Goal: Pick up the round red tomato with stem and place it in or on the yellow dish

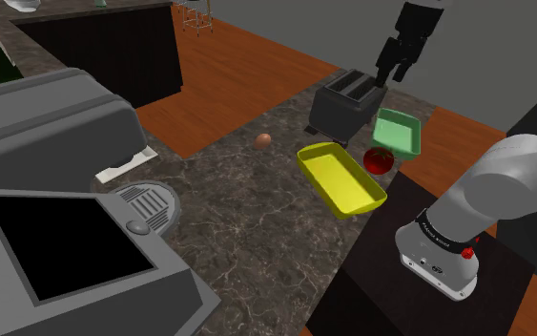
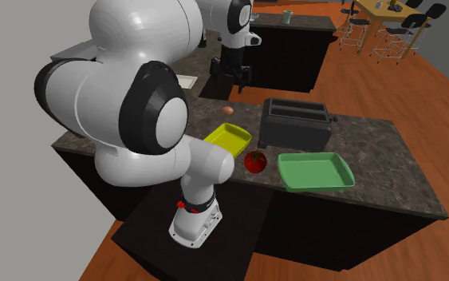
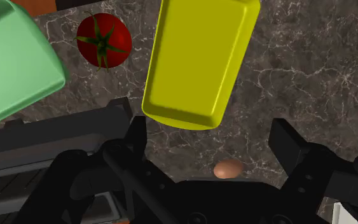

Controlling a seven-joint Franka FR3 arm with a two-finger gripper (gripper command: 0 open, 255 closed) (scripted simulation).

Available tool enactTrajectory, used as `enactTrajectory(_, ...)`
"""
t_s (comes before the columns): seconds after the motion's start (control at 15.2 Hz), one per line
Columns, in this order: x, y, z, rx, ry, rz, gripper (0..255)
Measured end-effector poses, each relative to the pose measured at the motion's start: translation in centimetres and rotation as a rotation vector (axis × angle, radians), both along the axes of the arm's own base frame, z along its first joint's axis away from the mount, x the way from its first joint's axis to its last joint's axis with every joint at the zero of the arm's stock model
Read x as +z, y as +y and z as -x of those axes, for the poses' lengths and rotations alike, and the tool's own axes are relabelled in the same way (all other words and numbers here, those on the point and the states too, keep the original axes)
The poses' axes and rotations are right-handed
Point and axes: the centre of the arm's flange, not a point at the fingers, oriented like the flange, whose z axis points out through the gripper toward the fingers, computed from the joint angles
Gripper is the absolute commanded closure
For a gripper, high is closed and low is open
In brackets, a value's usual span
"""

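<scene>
Jaws hang released, while the tomato point(image 3: 103, 41) sits on the counter point(image 3: 311, 76) between yellow dish point(image 3: 196, 63) and green dish point(image 3: 12, 70).

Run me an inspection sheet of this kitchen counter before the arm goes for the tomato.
Surface: dark marbled stone counter.
Job's things: round red tomato with green stem lies on the counter between the two dishes; yellow rectangular dish is empty.
Clutter: green rectangular dish, empty; dark two-slot toaster; small brown egg; large grey appliance.
End effector: black two-finger end effector is open, holds nothing, and hangs high over the counter near the toaster.
Cables: nothing seen.
Surroundings: wooden floor; bar stools by a far table.
</scene>
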Motion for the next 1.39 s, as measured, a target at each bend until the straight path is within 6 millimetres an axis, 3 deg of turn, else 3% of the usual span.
enactTrajectory(0.2,-1.2,-0.7,0.3,-0.006,0.004,0.004,0)
enactTrajectory(0.86,-11.9,-7.3,2.3,-0.056,0.040,0.034,0)
enactTrajectory(1.39,-20.7,-12.1,5.0,-0.096,0.070,0.058,0)
